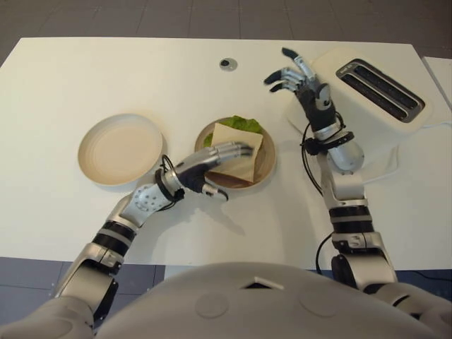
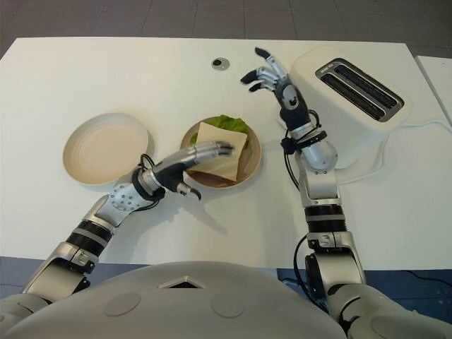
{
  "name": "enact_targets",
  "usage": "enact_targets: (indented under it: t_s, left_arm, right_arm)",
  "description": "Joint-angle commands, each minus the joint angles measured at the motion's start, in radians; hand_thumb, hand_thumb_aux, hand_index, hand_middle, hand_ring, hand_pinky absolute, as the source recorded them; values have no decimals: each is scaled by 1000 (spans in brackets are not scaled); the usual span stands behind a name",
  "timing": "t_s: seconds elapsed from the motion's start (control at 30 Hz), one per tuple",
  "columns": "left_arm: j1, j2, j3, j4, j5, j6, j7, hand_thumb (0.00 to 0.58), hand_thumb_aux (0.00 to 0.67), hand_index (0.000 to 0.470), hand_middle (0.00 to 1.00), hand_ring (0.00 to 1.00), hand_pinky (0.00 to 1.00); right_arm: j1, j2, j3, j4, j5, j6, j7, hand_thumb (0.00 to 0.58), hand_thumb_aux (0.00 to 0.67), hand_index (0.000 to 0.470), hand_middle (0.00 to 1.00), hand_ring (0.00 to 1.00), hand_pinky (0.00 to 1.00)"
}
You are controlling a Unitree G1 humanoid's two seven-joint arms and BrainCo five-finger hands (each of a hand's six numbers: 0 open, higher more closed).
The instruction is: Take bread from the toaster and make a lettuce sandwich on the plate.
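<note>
The task is looking close to finished. The plate (image 1: 268, 168) is sitting at the centre of the frame with a pale bread (image 1: 242, 157) slice lying on top of lettuce (image 1: 244, 124), whose green edge is poking out at the slice's upper side. A darker edge is showing under the slice's lower side, probably a second slice, though that is hard to confirm. The toaster (image 1: 374, 95) is sitting at the upper right, and both of its slots are looking dark and empty, so the bread is probably all out.

The left hand (image 1: 212, 164) is reaching in from the lower left, its fingers (image 1: 236, 149) lying nearly straight across the top of the slice and the thumb hanging off below the plate rim. It is pressing or steadying rather than gripping, and is open, holding nothing. The right hand (image 1: 293, 76) is hovering at the upper centre right, just beside the toaster's left end, fingers spread and lightly bent, carrying nothing.

What is left seems small: squaring the top slice and pulling both hands clear.

The table (image 1: 63, 78) is looking white and matte. A white dish (image 1: 95, 134) is sitting left of centre, well apart from the plate, and a small round grommet (image 1: 227, 64) is sitting at the upper centre. A white cable (image 1: 395, 159) is trailing from the toaster at the right. Grey floor tiles (image 1: 176, 18) are running along the top of the frame.
</note>
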Motion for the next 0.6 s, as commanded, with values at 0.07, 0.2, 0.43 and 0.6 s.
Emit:
enact_targets:
  t_s: [0.07,0.2,0.43,0.6]
  left_arm:
    - [74,97,-127,-241,-400,14,-221,580,670,470,1000,1000,1000]
    - [132,213,-285,-132,-239,53,-489,580,670,470,1000,1000,1000]
    - [57,130,-295,186,247,186,-388,580,670,470,1000,1000,1000]
    - [-51,76,-202,341,448,288,-76,571,589,413,1000,1000,1000]
  right_arm:
    - [148,-108,112,-203,210,52,302,580,670,470,1000,1000,1000]
    - [270,-265,237,-222,130,6,538,580,670,470,1000,1000,1000]
    - [222,-320,386,34,-318,-71,503,580,670,470,1000,1000,1000]
    - [23,-200,360,309,-619,-32,65,580,670,470,1000,1000,1000]
